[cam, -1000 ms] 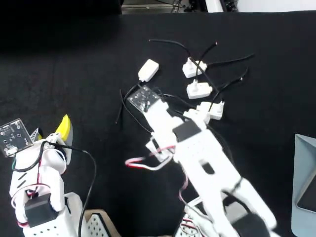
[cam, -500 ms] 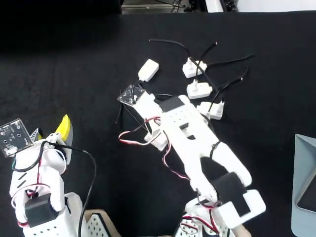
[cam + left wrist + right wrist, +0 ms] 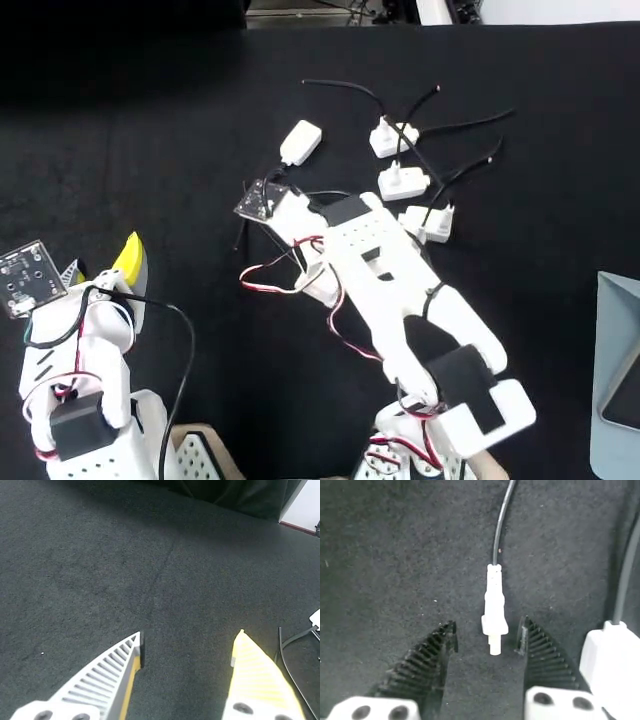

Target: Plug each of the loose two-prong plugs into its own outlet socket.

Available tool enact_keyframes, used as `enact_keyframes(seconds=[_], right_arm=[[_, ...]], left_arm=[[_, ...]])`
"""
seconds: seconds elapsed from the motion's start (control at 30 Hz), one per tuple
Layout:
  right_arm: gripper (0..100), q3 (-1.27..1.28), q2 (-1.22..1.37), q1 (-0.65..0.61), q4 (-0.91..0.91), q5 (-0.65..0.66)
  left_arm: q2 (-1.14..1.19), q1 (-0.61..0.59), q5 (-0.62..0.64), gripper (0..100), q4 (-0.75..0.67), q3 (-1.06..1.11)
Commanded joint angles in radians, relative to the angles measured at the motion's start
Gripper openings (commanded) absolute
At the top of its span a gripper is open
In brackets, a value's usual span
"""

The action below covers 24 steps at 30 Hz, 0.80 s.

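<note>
White plug (image 3: 494, 611) lies between the part-open jaws of your right end effector (image 3: 486, 630).
Centre on its body, then close squarely so it cannot twist.

A black cloth covers the desk (image 3: 150, 120) from edge to edge. Beyond its far edge runs a pale strip of wall (image 3: 560, 10). A grey-blue tray (image 3: 612, 380) sits at the desk's near right edge.
</note>
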Motion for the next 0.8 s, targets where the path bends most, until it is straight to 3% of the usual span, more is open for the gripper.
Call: enact_keyframes(seconds=[0.0, 0.77], right_arm=[[19.1, -0.056, 0.035, 0.023, -0.011, 0.02], [19.1, -0.05, 0.113, 0.051, -0.106, 0.015]], left_arm=[[-0.005, 0.008, 0.008, 29, 0.005, -0.019], [-0.005, 0.013, 0.005, 29, 0.005, -0.016]])
